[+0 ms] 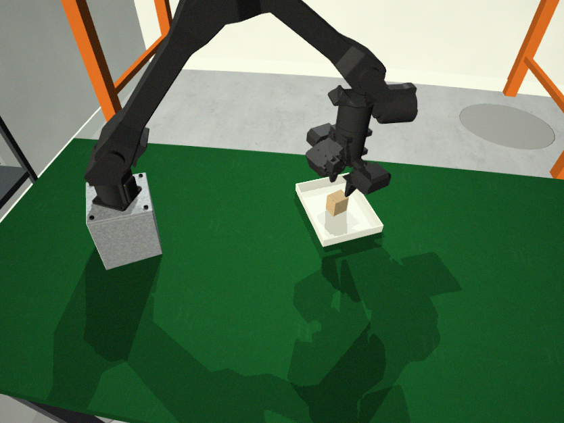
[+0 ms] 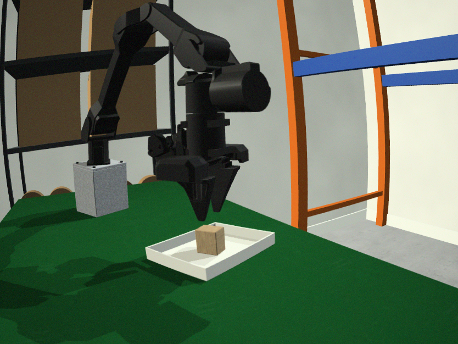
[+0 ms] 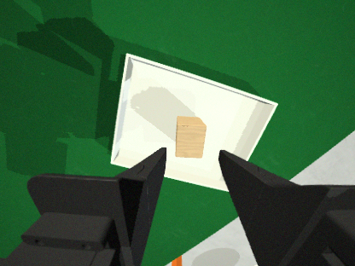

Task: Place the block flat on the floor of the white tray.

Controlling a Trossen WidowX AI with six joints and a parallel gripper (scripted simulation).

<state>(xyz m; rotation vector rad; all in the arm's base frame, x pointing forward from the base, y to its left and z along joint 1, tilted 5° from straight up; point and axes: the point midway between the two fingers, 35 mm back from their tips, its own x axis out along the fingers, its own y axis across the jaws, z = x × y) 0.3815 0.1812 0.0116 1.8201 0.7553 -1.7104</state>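
Observation:
A small wooden block [image 1: 337,203] [image 2: 210,239] [image 3: 190,136] rests flat on the floor of the white tray [image 1: 360,232] [image 2: 173,258] [image 3: 141,85], near its middle. My gripper [image 1: 342,182] [image 2: 207,212] [image 3: 193,153] hangs a little above the block, clear of it. Its two black fingers stand apart with nothing between them. The tray lies on the green table top [image 1: 227,273] [image 2: 333,296] [image 3: 256,43].
The arm's grey base block [image 1: 122,227] [image 2: 99,188] stands at the table's left. Orange frame posts [image 1: 90,54] [image 2: 295,129] stand behind the table. A dark shelf rack [image 2: 48,62] is at the back left. The table's far edge runs just behind the tray.

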